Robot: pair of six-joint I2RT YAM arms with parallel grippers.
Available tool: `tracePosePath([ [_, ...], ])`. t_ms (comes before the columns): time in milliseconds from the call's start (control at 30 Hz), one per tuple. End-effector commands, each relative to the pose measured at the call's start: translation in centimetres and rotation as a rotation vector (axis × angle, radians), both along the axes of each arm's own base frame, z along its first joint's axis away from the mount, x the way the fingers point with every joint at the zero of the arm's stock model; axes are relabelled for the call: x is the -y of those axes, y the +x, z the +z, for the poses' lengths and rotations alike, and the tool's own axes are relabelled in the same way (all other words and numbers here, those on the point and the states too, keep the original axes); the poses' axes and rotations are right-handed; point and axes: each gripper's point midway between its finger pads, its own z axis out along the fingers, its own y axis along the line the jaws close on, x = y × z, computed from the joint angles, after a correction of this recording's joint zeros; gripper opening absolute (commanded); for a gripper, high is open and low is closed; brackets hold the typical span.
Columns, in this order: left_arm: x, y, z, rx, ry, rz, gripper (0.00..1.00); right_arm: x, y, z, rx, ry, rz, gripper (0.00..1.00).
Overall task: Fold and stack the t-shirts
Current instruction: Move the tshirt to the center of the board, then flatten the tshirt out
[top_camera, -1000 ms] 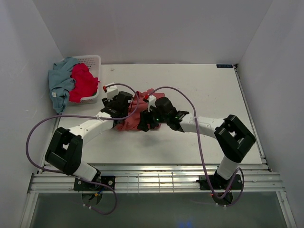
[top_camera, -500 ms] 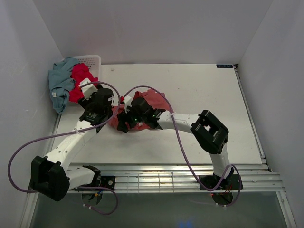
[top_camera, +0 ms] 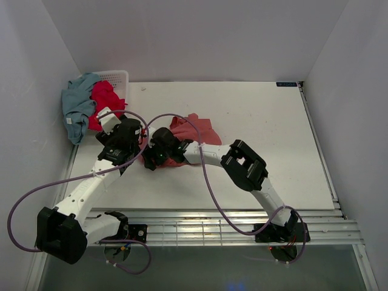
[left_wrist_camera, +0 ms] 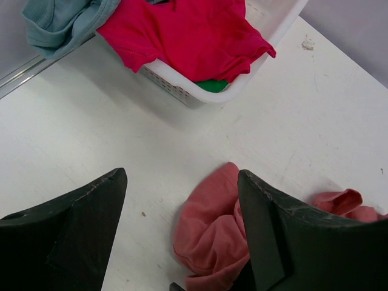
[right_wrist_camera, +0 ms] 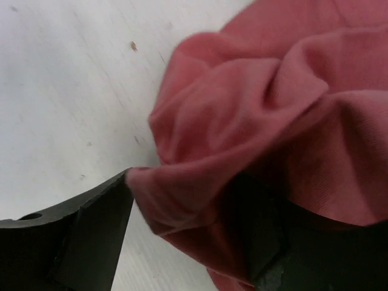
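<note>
The dusty salmon-red t-shirt (top_camera: 193, 130) lies crumpled on the white table left of centre. My right gripper (top_camera: 151, 159) is at its left end. In the right wrist view the jaws (right_wrist_camera: 185, 182) stand wide with a bunched fold of the salmon shirt (right_wrist_camera: 254, 103) between them and draped over the right finger. My left gripper (top_camera: 134, 151) is open just left of it. In the left wrist view (left_wrist_camera: 182, 176) the shirt's edge (left_wrist_camera: 212, 236) lies beside the right finger (left_wrist_camera: 285, 236). The bright crimson shirt (top_camera: 104, 102) and grey-blue shirt (top_camera: 76, 104) hang over the basket.
The white lattice basket (top_camera: 120, 77) stands at the back left corner against the wall, and its rim (left_wrist_camera: 242, 91) shows in the left wrist view with something green (left_wrist_camera: 212, 85) inside. White walls close in three sides. Both arms crowd the left half.
Both grippers have moved left across the table. The right gripper's arm has stretched out, and the salmon shirt's left end has stayed about where it was. The left gripper now sits near the basket.
</note>
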Motion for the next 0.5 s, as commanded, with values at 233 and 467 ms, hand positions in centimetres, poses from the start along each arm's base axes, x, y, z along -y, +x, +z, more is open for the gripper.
tracePosePath([
  [233, -0.1, -0.7, 1.0, 0.04, -0.04, -0.013, 0.84, 3.3, 1.8, 3.5, 0.126, -0.11, -0.143, 0.08],
  [467, 1.0, -0.5, 0.5, 0.038, -0.076, -0.077, 0.79, 14.6, 2.6, 12.6, 0.322, -0.267, -0.41, 0.08],
])
